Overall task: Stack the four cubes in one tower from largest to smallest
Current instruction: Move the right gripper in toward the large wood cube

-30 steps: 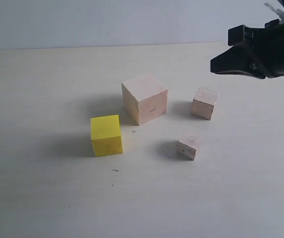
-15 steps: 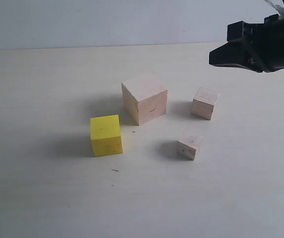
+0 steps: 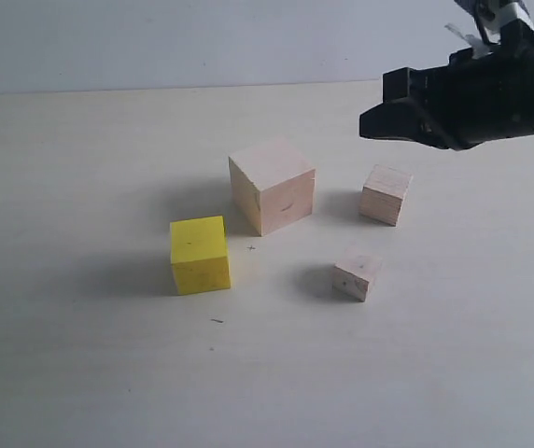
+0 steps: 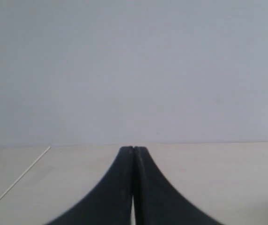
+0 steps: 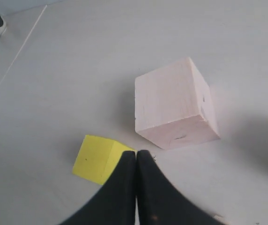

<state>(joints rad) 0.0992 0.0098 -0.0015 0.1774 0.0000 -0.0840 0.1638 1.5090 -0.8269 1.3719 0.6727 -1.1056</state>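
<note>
Table (image 3: 80, 373): wide bare surface left of and in front of the cubes.
Largest wood cube (image 3: 273, 184): mid-table, standing apart.
Yellow cube (image 3: 200, 254): front-left of it, close, not touching.
Small wood cube (image 3: 385, 194): right of the largest, gap between.
Smallest wood cube (image 3: 357, 276): in front of that one.
Right gripper (image 3: 368, 124): in the air at back right, jaws pressed together, empty.
Left gripper (image 4: 133, 149): jaws together, empty.
Count: four cubes, each alone on the table.

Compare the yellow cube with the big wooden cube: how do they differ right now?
The yellow cube is bright yellow; the big wooden cube is bare pale wood. The big wooden cube is clearly larger than the yellow cube. The yellow cube faces the exterior camera nearly square; the big wooden cube shows a corner edge. Both sit flat on the table, apart.
</note>
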